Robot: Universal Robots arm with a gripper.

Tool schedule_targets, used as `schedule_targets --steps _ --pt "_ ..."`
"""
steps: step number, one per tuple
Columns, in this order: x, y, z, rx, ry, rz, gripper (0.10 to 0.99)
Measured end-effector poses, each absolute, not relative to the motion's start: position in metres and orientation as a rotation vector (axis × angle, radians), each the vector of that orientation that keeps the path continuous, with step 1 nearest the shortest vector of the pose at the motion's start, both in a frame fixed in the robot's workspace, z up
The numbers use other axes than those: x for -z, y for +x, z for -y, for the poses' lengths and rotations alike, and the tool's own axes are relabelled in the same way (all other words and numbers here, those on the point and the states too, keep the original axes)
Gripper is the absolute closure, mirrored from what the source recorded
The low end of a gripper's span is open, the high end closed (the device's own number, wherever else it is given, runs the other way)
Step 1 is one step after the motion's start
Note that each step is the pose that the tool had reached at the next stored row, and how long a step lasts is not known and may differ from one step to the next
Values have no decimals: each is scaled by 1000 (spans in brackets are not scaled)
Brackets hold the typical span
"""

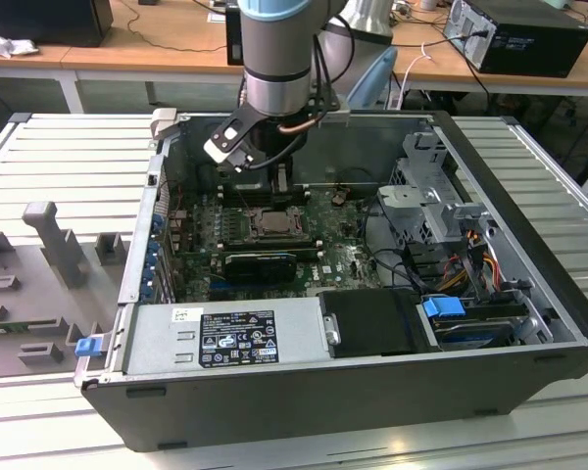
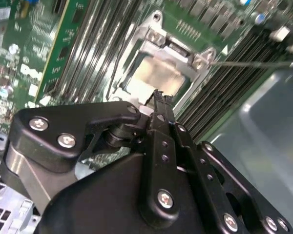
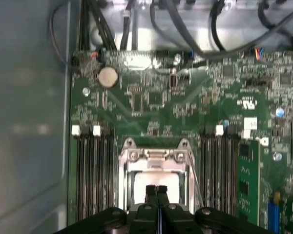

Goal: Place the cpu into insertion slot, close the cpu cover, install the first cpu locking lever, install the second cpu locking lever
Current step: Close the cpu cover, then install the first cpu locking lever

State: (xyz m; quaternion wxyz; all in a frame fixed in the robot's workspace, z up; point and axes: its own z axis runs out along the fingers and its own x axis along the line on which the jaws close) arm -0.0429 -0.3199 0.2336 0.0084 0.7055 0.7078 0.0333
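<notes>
The cpu (image 3: 136, 184) lies flat in the insertion slot (image 1: 247, 219), its pale silver top (image 2: 154, 73) showing through a square window. Around it sits the cpu cover (image 3: 154, 156), a silvery frame that looks lowered over the chip (image 1: 272, 222). My gripper (image 3: 156, 189) hovers right over the cpu's near edge, its black fingers (image 2: 162, 105) pressed together with nothing between them. In the exterior view the gripper (image 1: 280, 184) reaches down into the case just behind the socket. A thin metal lever rod (image 2: 254, 63) sticks out sideways from one corner of the frame.
Rows of long black memory slots (image 3: 90, 170) flank the socket on both sides. A long black card (image 1: 260, 262) lies in front of it, with the power supply (image 1: 225, 333) nearer still. The drive cage (image 1: 431, 196) and cables fill the exterior view's right. A grey case wall (image 3: 29, 122) stands close by.
</notes>
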Motion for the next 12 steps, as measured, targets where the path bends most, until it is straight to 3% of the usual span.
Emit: schedule_targets --steps 12 --pt "-242 -49 320 -104 2205 -2212 980"
